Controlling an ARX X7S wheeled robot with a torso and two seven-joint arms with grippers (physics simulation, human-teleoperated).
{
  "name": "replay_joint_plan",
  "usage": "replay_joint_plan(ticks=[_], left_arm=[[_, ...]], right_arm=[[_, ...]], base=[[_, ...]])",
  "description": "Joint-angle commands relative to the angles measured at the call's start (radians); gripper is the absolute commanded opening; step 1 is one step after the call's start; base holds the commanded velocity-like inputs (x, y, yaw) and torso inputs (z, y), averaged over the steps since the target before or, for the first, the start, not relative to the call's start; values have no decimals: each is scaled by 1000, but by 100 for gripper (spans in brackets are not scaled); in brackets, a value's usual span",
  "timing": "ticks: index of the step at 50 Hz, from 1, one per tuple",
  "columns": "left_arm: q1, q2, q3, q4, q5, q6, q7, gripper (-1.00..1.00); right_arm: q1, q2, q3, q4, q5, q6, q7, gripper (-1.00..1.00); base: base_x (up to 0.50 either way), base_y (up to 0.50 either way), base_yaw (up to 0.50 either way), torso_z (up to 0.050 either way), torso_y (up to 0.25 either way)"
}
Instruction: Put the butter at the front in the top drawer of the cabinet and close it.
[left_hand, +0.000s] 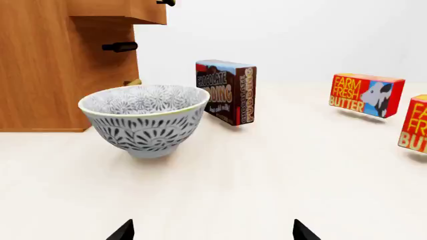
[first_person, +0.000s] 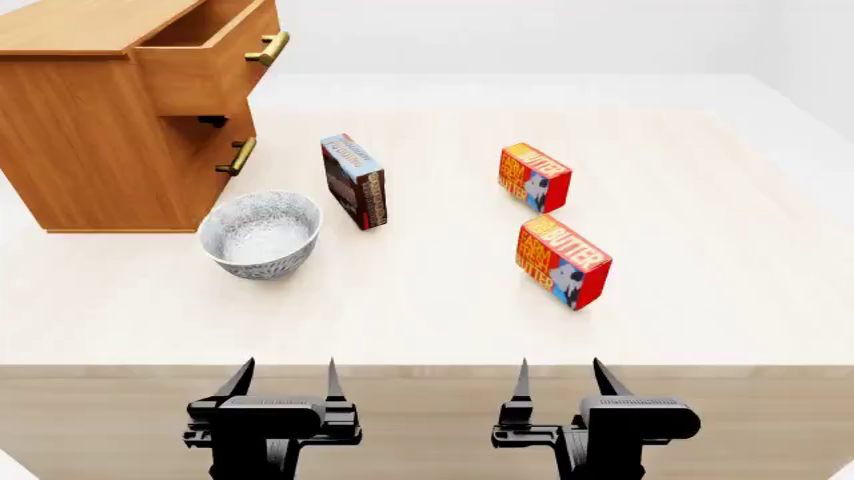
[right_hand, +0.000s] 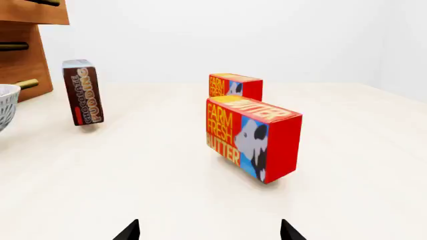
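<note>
Two identical butter cartons stand on the pale table. The front butter (first_person: 562, 262) is nearest me, also in the right wrist view (right_hand: 252, 138). The other butter (first_person: 534, 177) stands behind it (right_hand: 234, 87) and shows in the left wrist view (left_hand: 366, 95). The cabinet (first_person: 94, 130) stands at the far left with its top drawer (first_person: 214, 55) pulled open; its inside is mostly hidden. My left gripper (first_person: 284, 385) and right gripper (first_person: 559, 383) are both open and empty at the table's front edge, well short of the cartons.
A patterned grey bowl (first_person: 262, 234) stands in front of the cabinet, also in the left wrist view (left_hand: 144, 118). A chocolate pudding box (first_person: 355, 182) stands upright between bowl and butters. The lower drawer handle (first_person: 240, 156) is shut in place.
</note>
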Motion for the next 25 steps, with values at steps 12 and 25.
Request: replay_joint_plan(ticks=[12,25], left_arm=[[3,-50,57,11,-58,-14,-38,100],[-21,-76,67,138,-98,-139,-71,100]], right_arm=[[0,47,-56,-4,45,14,59,100],[25,76,-71,-68,84,104,79,100]], base=[[0,0,0,12,0],[0,0,0,50,0]])
